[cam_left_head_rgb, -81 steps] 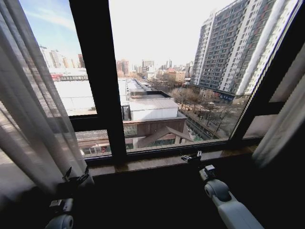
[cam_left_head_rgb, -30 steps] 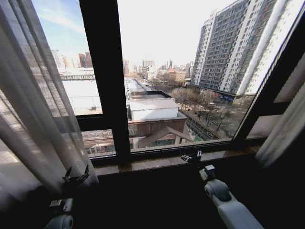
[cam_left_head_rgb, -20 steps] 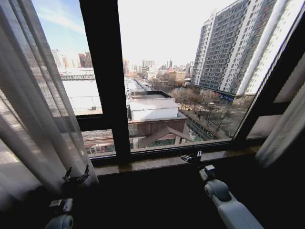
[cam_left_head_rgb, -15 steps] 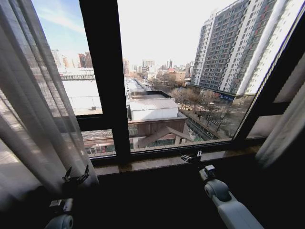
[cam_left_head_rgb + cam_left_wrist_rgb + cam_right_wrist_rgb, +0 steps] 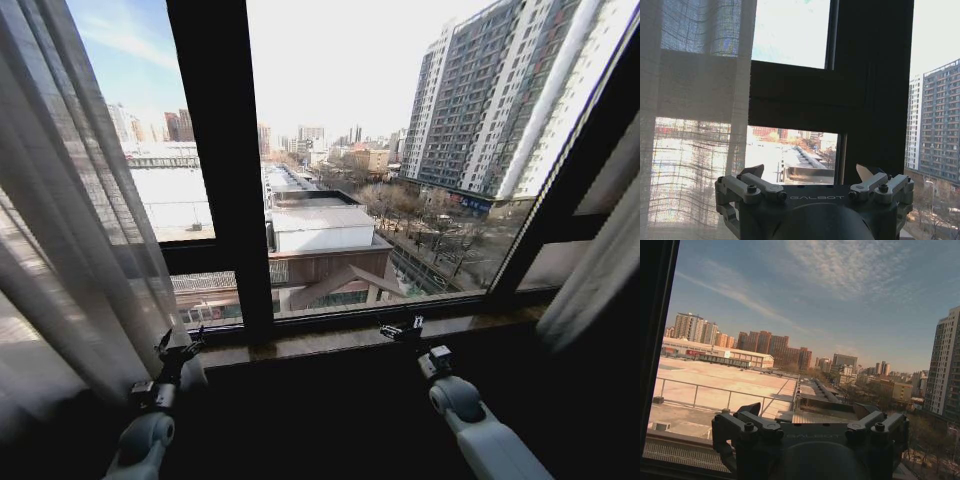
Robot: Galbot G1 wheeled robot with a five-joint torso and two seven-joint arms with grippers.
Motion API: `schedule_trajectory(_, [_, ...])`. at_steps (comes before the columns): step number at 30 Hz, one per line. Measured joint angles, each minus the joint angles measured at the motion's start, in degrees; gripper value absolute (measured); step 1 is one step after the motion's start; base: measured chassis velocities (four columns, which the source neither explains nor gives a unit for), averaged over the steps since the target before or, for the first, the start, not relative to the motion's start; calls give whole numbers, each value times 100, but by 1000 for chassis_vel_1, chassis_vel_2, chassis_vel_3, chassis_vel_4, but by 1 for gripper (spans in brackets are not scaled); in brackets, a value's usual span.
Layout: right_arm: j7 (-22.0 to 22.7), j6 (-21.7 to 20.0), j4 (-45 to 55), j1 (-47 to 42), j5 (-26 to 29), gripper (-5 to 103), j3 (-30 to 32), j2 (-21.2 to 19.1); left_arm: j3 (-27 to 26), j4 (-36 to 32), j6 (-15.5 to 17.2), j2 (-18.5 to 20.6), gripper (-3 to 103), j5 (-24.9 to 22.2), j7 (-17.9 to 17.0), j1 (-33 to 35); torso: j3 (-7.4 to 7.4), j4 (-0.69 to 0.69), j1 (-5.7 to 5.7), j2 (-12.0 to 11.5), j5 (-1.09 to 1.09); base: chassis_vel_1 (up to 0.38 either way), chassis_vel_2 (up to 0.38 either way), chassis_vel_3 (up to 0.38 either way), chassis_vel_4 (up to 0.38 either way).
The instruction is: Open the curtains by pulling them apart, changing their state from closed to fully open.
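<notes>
We are looking at a window with both curtains already drawn well apart. The left curtain (image 5: 70, 230) is hanging bunched at our left side, its pleats running top to bottom, leaning a little in the head view. The right curtain (image 5: 600, 265) is hanging at the far right edge, past the slanted window frame (image 5: 215, 170). Most of the glass between them is bare.

The left gripper (image 5: 178, 347) is sitting low by the window sill (image 5: 330, 340), just beside the inner hem of the left curtain, fingers spread and holding nothing. In the left wrist view the gripper (image 5: 812, 175) is gaping open toward the glass, with the curtain (image 5: 695, 115) off to one side of the fingers, not between them. Whether fabric is brushing the gripper body we cannot tell.

The right gripper (image 5: 405, 328) is resting over the sill near the middle of the window, well apart from the right curtain. In the right wrist view its fingers (image 5: 750, 410) are standing apart, empty, facing open glass.

Key relation: the left curtain is lying to the left of the left gripper, long axis vertical, and the left arm is clearly the nearer one. We are judging the task nearly done; any last push on that panel would be going leftward, away from the centre bar.
</notes>
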Motion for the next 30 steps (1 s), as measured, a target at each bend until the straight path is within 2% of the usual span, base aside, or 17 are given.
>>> schedule_trajectory(1, [0, 0, 1, 0, 0, 100, 0, 0, 30, -12, 37, 8, 100, 0, -19, -80, -1, -5, 0, 0, 0, 0, 0, 0, 0])
schedule_trajectory(2, [0, 0, 0, 0, 0, 100, 0, 0, 90, -6, 161, 45, 100, -11, -89, -170, 0, 3, 0, 0, 0, 0, 0, 0, 0])
schedule_trajectory(4, [0, 0, 0, 0, 0, 100, 0, 0, 259, 9, 474, 163, 100, -50, -287, -472, 0, 4, 0, 0, 0, 0, 0, 0, 0])
schedule_trajectory(5, [0, 0, 0, 0, 0, 100, 0, 0, 259, 9, 474, 163, 100, -50, -287, -472, 0, 4, 0, 0, 0, 0, 0, 0, 0])
schedule_trajectory(8, [0, 0, 0, 0, 0, 100, -1, 0, 584, 79, 1060, 407, 100, -104, -672, -1066, 0, -3, 0, 0, -2, 0, 0, 0, 0])
schedule_trajectory(9, [-1, 1, 1, 0, 0, 100, -1, 1, 584, 187, 1029, 502, 100, -38, -731, -1163, -1, -8, 0, 0, -4, 0, 0, 0, 0])
schedule_trajectory(11, [5, 0, -1, 0, 0, 100, 4, -1, 528, 350, 934, 628, 100, 42, -794, -1230, 0, -7, 1, 0, 3, 0, 0, 0, 0])
schedule_trajectory(12, [1, 0, -1, 0, 0, 100, 0, 0, 452, 545, 775, 726, 100, 115, -812, -1251, 0, 1, 0, 0, 3, 0, 0, 0, 0])
schedule_trajectory(14, [1, 0, -1, 0, 0, 100, 0, 0, 378, 636, 659, 762, 100, 145, -829, -1146, 0, 7, 0, 0, -2, 0, 0, 0, 0])
schedule_trajectory(16, [0, 0, -1, 0, 0, 100, 0, 0, 357, 642, 610, 758, 100, 164, -829, -1090, 0, 7, 0, 0, -3, 0, 0, 0, 0])
schedule_trajectory(20, [0, 0, -1, 0, 0, 100, 0, 0, 337, 474, 315, 559, 100, 321, -824, -609, -1, 0, -1, 0, -2, 0, 0, 0, 0])
schedule_trajectory(27, [1, 0, -1, 0, 0, 100, 0, 0, 418, 278, -34, 232, 100, 589, -810, -177, -1, 0, -1, 0, 0, 0, 0, 0, 0])
schedule_trajectory(28, [1, 0, -1, 0, 0, 100, 0, 0, 366, 229, -111, 176, 102, 624, -837, -90, -1, -1, -1, 0, -1, 0, 0, 0, 0])
schedule_trajectory(30, [0, 0, 0, 0, 0, 100, 0, 1, 319, 195, -135, 157, 100, 632, -864, -48, -1, 0, -1, 0, -1, 0, 0, 0, 0])
